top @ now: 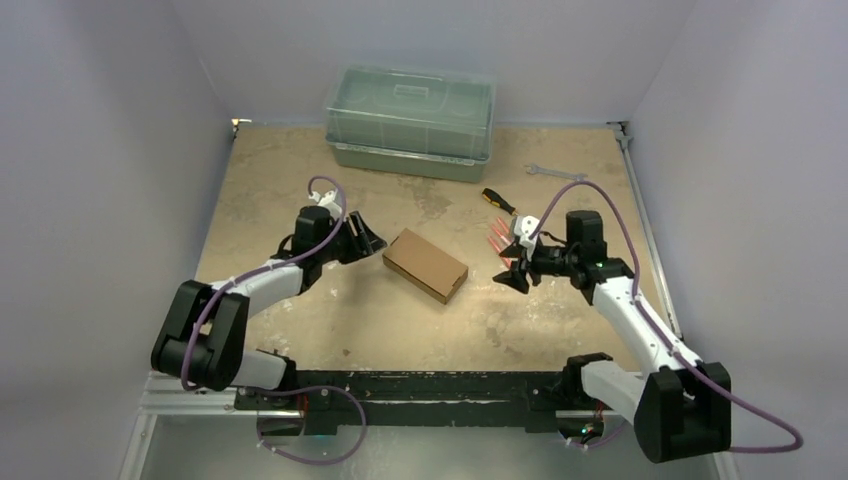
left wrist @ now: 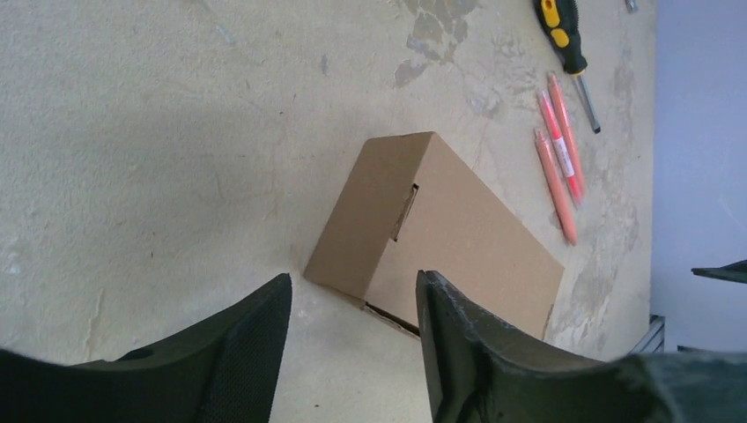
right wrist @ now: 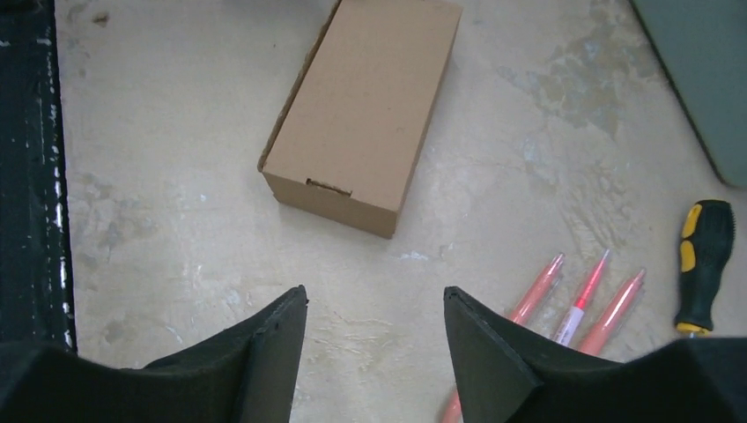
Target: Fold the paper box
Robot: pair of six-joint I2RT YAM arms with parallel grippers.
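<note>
The paper box (top: 426,265) is a small brown carton, closed up, lying flat in the middle of the table; it also shows as the box (left wrist: 432,229) and the box (right wrist: 363,110) in the wrist views. My left gripper (top: 372,243) hangs just left of it, open, nothing between its fingers; in its own view the left gripper (left wrist: 354,291) has the box's near corner just past its tips, not touching. My right gripper (top: 513,277) is to the right of the box, open and empty, the right gripper (right wrist: 375,300) well short of the carton.
A large translucent green-grey lidded bin (top: 411,122) stands at the back. A yellow-handled screwdriver (top: 498,201), three pink pens (right wrist: 577,304) and a wrench (top: 554,173) lie at the right, the pens close under my right gripper. Walls enclose the table on three sides.
</note>
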